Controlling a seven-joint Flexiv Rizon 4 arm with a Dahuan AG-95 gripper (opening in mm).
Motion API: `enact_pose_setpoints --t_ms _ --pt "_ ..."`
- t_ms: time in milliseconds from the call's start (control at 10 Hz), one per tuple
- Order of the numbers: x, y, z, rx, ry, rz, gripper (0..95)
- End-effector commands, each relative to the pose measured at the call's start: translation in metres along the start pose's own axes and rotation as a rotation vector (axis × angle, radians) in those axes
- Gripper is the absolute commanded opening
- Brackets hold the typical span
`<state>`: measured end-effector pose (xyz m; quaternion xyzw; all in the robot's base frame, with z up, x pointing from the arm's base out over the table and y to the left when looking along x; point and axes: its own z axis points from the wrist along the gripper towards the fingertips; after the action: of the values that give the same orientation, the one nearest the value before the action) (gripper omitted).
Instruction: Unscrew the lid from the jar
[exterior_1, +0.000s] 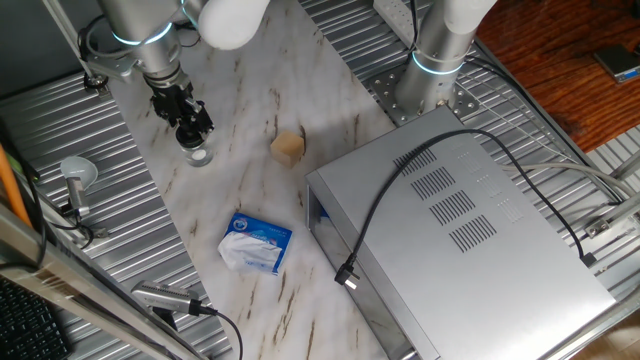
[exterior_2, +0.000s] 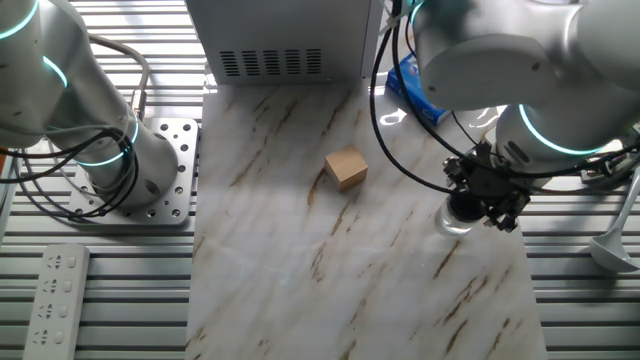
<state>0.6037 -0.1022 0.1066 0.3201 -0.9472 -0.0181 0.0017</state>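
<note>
A small tan cardboard cube (exterior_1: 287, 148) (exterior_2: 346, 167) sits on the white marble-patterned tabletop (exterior_1: 250, 190) (exterior_2: 300, 260). Nearer the front edge lies a crumpled blue-and-white packet (exterior_1: 256, 242) (exterior_2: 415, 85), just beside a large grey metal box (exterior_1: 460, 230) (exterior_2: 280, 40) with vent slots and a black cable (exterior_1: 400, 190) across its top.

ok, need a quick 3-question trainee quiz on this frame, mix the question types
1. True or false: the two-finger gripper sits directly over the small clear glass jar.
2. Which object lies nearest the big grey metal box?
A. the tan wooden cube
B. the blue-and-white packet
C. the jar
3. Fill in: the jar's small round black lid is ____ by the gripper in both views.

Key:
1. True. It is down on the jar's top, above the marble-patterned tabletop.
2. B.
3. Partly hidden. Whether the fingers are clamped on it cannot be told.
</note>
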Motion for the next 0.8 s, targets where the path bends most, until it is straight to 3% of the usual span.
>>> enact_pose_setpoints --t_ms 100,800 --pt "-0.0003 -0.0005 -0.0004 0.005 0.000 0.003 76.0" --pt "-0.0006 -0.0009 0.0036 0.001 0.010 0.084 76.0"
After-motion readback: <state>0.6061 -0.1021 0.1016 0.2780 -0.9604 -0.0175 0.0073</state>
